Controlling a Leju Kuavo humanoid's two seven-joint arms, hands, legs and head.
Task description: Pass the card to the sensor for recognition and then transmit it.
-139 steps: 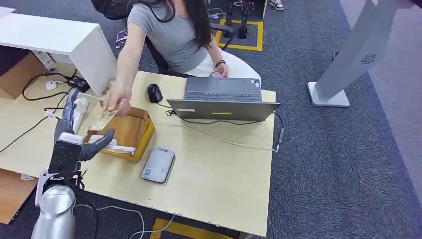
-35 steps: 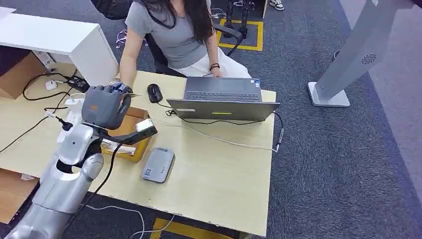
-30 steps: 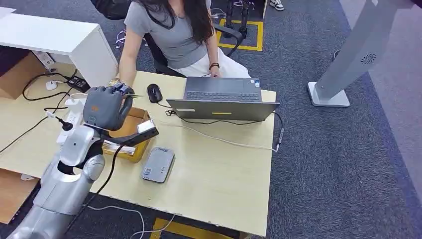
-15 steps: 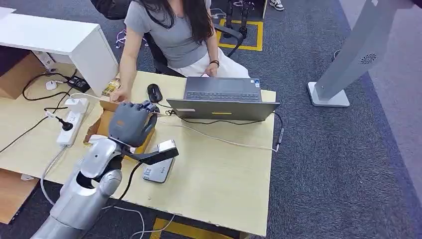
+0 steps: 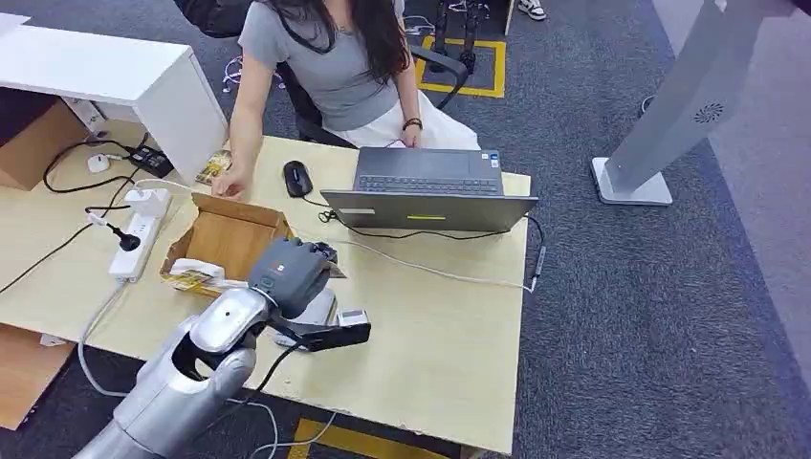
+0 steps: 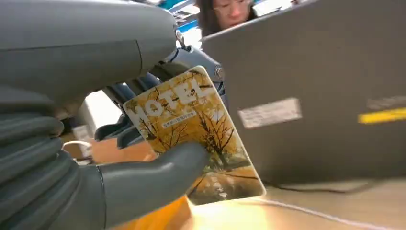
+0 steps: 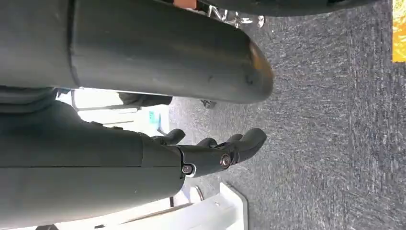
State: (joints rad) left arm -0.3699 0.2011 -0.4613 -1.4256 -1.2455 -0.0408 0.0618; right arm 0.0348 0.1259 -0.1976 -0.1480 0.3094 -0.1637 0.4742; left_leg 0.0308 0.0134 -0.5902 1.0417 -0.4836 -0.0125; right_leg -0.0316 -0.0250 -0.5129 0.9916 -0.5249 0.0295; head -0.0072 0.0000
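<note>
Head view: left hand [image 5: 292, 271] gripped card [image 6: 194, 139] over grey reader [image 5: 316, 308], fingers [image 6: 158, 168] pinching it; right hand [image 7: 210, 151] open. Next, probably: lowering card flat onto reader.

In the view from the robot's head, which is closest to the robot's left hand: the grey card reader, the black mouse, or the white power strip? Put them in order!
Measured from the left hand:
1. Grey card reader: right under the hand, partly hidden by it.
2. Black mouse: farther back on the table, beside the laptop and near the person's hand.
3. White power strip: far off on the left side of the table, past the cardboard box.
</note>
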